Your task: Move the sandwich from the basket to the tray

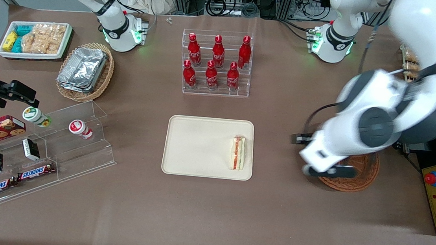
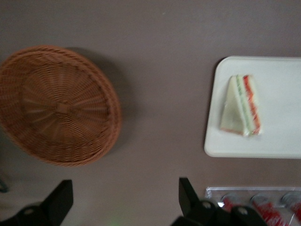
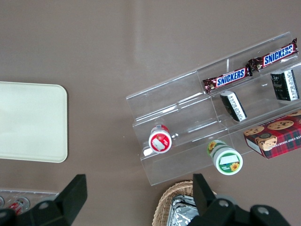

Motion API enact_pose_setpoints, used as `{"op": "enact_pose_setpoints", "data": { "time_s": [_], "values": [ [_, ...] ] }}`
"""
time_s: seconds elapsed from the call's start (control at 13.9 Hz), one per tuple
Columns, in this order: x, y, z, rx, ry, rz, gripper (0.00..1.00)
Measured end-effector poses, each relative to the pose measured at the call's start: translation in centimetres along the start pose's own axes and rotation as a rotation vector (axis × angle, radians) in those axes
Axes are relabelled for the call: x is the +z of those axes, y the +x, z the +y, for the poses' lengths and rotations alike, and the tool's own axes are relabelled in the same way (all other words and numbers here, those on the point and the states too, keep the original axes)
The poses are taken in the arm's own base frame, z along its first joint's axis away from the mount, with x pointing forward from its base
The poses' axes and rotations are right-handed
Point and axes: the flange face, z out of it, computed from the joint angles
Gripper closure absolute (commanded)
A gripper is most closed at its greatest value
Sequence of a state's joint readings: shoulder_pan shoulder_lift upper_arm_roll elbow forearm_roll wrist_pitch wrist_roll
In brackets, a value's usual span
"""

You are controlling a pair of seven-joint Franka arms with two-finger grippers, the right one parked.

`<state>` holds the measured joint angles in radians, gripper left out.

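We see the sandwich [image 1: 238,153] lying on the tray [image 1: 200,146], basket [image 2: 59,106] empty; gripper [image 2: 124,200] above the table between basket and tray, fingers spread, holding nothing. Probably soft, light: grip its bread faces gently.

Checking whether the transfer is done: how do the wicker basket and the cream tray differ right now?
The basket is round, reddish-brown woven wicker; the tray is rectangular, smooth and cream. The basket is empty, while the tray holds the sandwich. Both sit flat on the table. The open gripper hangs above the table between them.
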<state>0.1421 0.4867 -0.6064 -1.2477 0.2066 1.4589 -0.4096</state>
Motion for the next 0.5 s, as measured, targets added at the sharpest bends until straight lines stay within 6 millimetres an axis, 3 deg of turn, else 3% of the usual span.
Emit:
{"op": "enact_pose_setpoints", "data": {
  "time_s": [0.22,0.5],
  "values": [
    [-2.2,-1.7,-7.1,0.08,0.037,-0.003,0.0],
    [-1.6,-4.2,-15.9,0.167,0.043,0.061,0.0]
  ]
}}
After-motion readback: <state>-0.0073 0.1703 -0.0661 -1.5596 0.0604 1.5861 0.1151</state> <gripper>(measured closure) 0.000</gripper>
